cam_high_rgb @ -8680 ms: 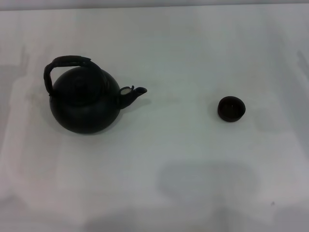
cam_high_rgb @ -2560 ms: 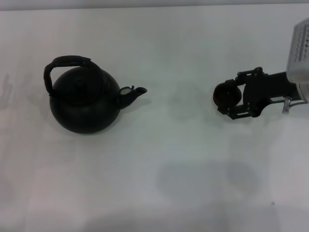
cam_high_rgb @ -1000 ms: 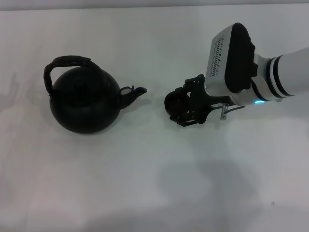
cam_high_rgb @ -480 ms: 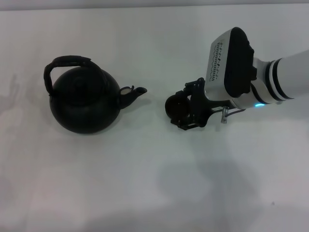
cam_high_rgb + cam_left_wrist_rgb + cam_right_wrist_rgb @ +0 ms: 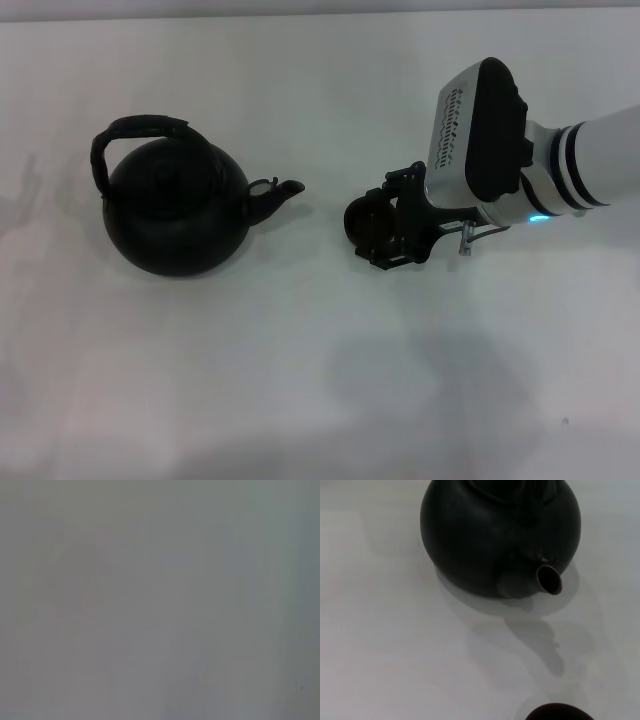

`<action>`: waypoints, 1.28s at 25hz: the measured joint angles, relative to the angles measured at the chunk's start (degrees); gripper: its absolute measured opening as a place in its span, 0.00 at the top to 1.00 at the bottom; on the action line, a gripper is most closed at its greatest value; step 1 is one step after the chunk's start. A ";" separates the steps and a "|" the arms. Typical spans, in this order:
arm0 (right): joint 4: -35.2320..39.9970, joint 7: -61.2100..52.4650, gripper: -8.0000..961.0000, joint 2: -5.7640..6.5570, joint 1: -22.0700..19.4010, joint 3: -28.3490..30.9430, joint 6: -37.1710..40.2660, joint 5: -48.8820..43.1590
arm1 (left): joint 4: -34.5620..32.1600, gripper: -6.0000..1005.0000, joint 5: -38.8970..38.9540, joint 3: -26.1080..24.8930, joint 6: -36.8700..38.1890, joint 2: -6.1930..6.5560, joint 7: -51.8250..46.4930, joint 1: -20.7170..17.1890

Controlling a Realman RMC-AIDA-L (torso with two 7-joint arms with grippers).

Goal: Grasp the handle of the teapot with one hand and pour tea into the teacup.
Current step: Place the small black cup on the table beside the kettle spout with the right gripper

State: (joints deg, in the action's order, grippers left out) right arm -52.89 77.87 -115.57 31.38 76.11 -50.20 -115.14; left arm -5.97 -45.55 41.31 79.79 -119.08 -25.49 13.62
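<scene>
The large black teapot (image 5: pixel 178 215) stands on the white table at the left, its arched handle (image 5: pixel 140 128) upright and its short spout (image 5: pixel 280 190) pointing right. In the right wrist view, the teapot body (image 5: pixel 500 535) and the spout (image 5: pixel 549 579) fill the top. The small dark teacup (image 5: pixel 364 221) sits on the table just right of the spout, a short gap away. My right gripper (image 5: pixel 380 226) reaches in from the right and is shut on it. Only the teacup's rim (image 5: pixel 557 713) shows in the right wrist view. The left gripper is out of sight.
The white table (image 5: pixel 320 380) spreads wide around both objects. My white right arm (image 5: pixel 590 165) crosses the right side above the table. The left wrist view holds only a plain grey surface.
The right gripper came in, closed on the teacup at the right and carried it left to beside the spout. Over the last second it has barely shifted. The teapot has not moved.
</scene>
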 joint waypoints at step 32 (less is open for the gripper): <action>-1.79 -1.16 0.11 0.25 0.23 5.36 -5.31 0.56 | -0.27 0.32 0.02 1.10 0.15 0.17 -0.22 -1.00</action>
State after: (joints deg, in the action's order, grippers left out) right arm -54.68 76.71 -115.33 31.61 81.47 -55.50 -114.59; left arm -6.24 -45.52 42.41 79.94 -118.91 -25.71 12.62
